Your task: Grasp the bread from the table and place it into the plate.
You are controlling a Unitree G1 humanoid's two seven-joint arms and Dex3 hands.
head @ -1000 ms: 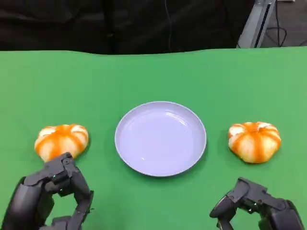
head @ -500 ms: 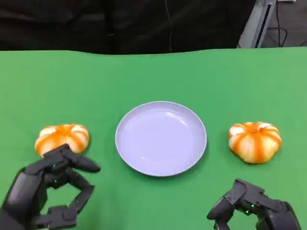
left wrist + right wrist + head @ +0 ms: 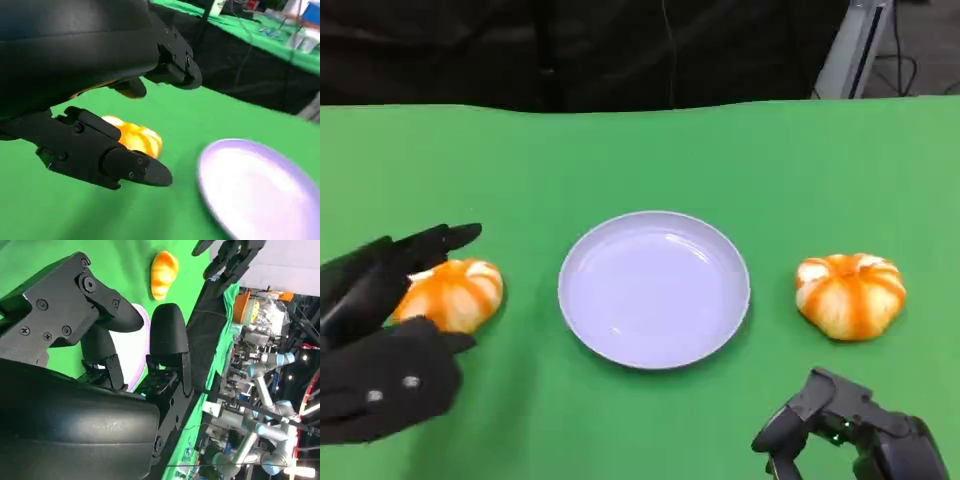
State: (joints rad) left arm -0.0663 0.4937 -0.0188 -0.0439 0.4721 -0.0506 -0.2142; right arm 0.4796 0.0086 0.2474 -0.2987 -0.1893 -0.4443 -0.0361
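Two orange-striped buns on the green table [image 3: 650,150], one on each side of a pale lavender plate [image 3: 654,288] set near the middle. No brand, label or readable writing on any of them. Left bread [image 3: 455,293] just beside the plate's left rim but apart from it, partly covered by the left hand [image 3: 382,330]. Fingers [image 3: 438,240] spread and reaching over the bun's far side, thumb low on the near side, nothing gripped; whether any finger touches the crust cannot be told. Same hand from the left wrist view [image 3: 115,105], upper and lower fingers well apart with the bun [image 3: 134,137] showing in the gap beyond them and the plate [image 3: 260,185] off to one side. Right bread [image 3: 851,294] untouched, well apart from the plate's right rim. Right hand [image 3: 845,432] low at the table's near edge, fingers loosely curled inward, holding nothing, well short of its bun. Plain green cloth across the whole tabletop, smooth and unmarked. Dark black backdrop behind the far edge, a slanted grey metal stand [image 3: 848,48] at the upper right with cables near it. Cluttered workshop with other robot arms [image 3: 265,385] in the right wrist view, and a second green-covered bench.
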